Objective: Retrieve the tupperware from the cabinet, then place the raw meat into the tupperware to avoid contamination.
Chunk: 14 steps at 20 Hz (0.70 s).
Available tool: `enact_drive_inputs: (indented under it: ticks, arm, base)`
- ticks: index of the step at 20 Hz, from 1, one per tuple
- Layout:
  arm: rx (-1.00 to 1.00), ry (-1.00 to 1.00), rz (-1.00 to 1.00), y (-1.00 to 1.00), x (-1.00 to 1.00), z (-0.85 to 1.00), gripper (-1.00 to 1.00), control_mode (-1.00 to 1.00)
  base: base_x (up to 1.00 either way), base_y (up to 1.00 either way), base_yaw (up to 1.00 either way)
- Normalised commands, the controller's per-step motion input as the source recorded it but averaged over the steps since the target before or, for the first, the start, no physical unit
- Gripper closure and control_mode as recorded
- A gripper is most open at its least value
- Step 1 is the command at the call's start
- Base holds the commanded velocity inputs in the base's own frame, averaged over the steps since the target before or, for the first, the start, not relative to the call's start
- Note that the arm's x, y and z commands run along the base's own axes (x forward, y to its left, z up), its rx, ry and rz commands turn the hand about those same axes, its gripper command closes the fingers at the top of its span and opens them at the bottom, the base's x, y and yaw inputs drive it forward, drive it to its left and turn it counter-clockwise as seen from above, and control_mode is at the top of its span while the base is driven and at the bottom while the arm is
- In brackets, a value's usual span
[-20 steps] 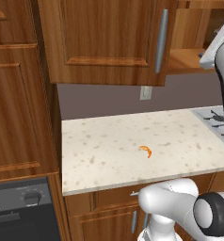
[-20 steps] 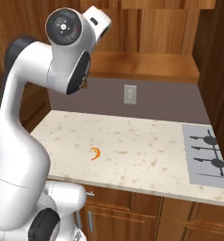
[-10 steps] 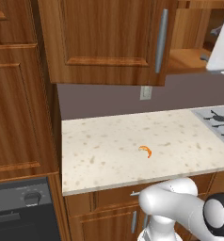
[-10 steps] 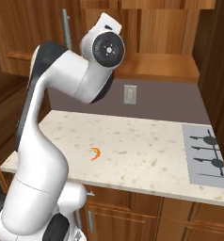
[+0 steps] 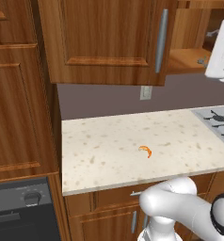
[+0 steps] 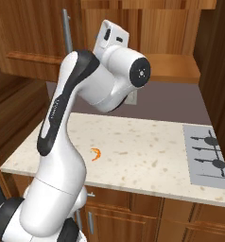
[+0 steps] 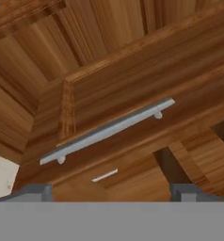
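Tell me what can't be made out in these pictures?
- Cabinet interior: in the left base view the robot's white arm covers part of the open shelf, so any white tray there can't be confirmed.
- Shelf in the right base view: the arm blocks its left part.
- Stove: cut off by the right edge.
- Shrimp: too small for detail.
- Fingers: just the tips show in the hand view, standing wide apart.

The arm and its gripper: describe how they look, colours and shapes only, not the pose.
The arm is a glossy white shell of thick rounded segments, with dark black bands at the joints and a long black stripe down one link. One joint ends in a round black cap with a small white mark at its centre. No loose cables show. In the hand view, the gripper has two small, blocky dark grey finger tips.
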Motion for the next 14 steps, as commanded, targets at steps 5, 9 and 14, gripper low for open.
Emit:
enact_drive_inputs:
  ticks: [5,9,14]
  arm:
    - [-0.03,-0.01,0.03,0.11,0.28,-0.03,-1.0,-1.0]
    - [0.0,0.0,0.0,0.05,0.35,0.0,-1.0,-1.0]
    - [-0.02,0.0,0.0,0.01,0.31,0.0,-1.0,-1.0]
  base:
    - [0.0,0.0,0.0]
    - [0.0,0.0,0.0]
    - [0.0,0.0,0.0]
